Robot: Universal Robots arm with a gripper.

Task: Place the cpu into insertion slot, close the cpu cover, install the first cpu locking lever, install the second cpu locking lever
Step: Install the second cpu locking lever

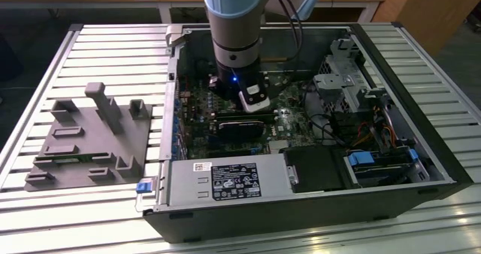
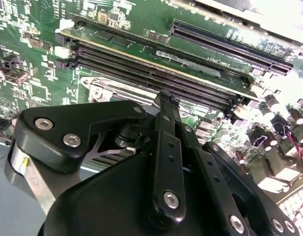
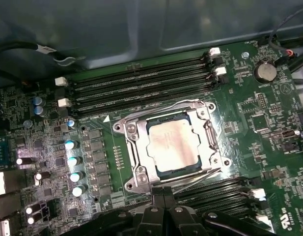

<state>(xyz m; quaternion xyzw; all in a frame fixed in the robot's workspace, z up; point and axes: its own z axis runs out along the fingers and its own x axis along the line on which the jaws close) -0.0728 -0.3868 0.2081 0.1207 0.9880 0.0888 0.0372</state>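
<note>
In the first wrist view the cpu (image 3: 173, 145), a flat square chip with a dull silvery top, lies in the insertion slot (image 3: 210, 106) on the green motherboard. The cpu cover (image 3: 135, 147), a grey metal frame, lies flat around the chip. My gripper (image 3: 164, 190) is shut, with its two black fingers pressed together at the slot's edge beside a thin metal locking lever (image 3: 193, 173). Nothing shows between the fingers. In the second wrist view the gripper (image 2: 166, 100) points at the socket's rim (image 2: 103, 91) next to the memory slots. My arm (image 1: 235, 51) reaches down into the open computer case.
Long black memory slots (image 3: 141, 83) run on both sides of the socket. Capacitors (image 3: 72, 160) and cables (image 1: 375, 133) stand nearby. The case walls (image 1: 421, 152), power supply (image 1: 225, 181) and drive cage (image 1: 342, 74) hem in the arm. A grey fixture (image 1: 90, 141) sits on the slatted table at the exterior view's left.
</note>
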